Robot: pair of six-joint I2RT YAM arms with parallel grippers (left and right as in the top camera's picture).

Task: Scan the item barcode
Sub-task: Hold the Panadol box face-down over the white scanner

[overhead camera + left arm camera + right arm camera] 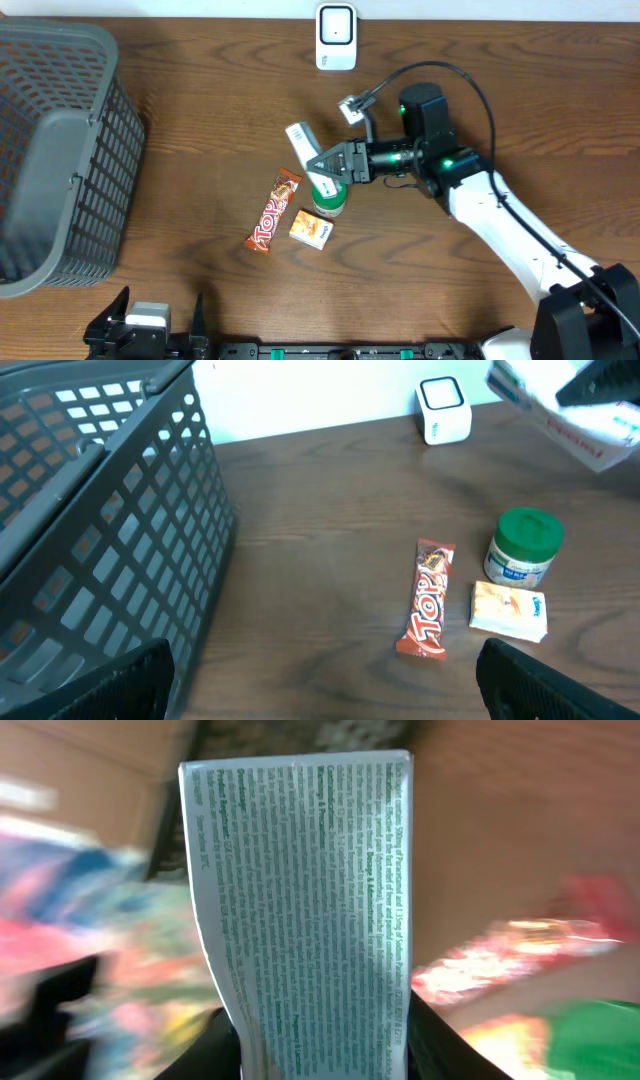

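Note:
A white carton printed with green text (305, 890) fills the right wrist view, its lower end pinched between the dark fingers of my right gripper (325, 1045). Overhead, this carton (299, 139) hangs above the table near its middle, with the right gripper (322, 166) shut on it. It shows at the top right of the left wrist view as the carton (575, 410). No barcode shows on the face I see. The white scanner (336, 37) stands at the far edge, also visible as the scanner (443, 408). My left gripper (325, 690) is open and holds nothing, high above the table at the front left (150, 322).
Just below the held carton stands a green-lidded jar (327, 195). A TOP chocolate bar (274, 211) and a small orange and white packet (312, 230) lie beside it. A grey mesh basket (60, 150) takes up the left side.

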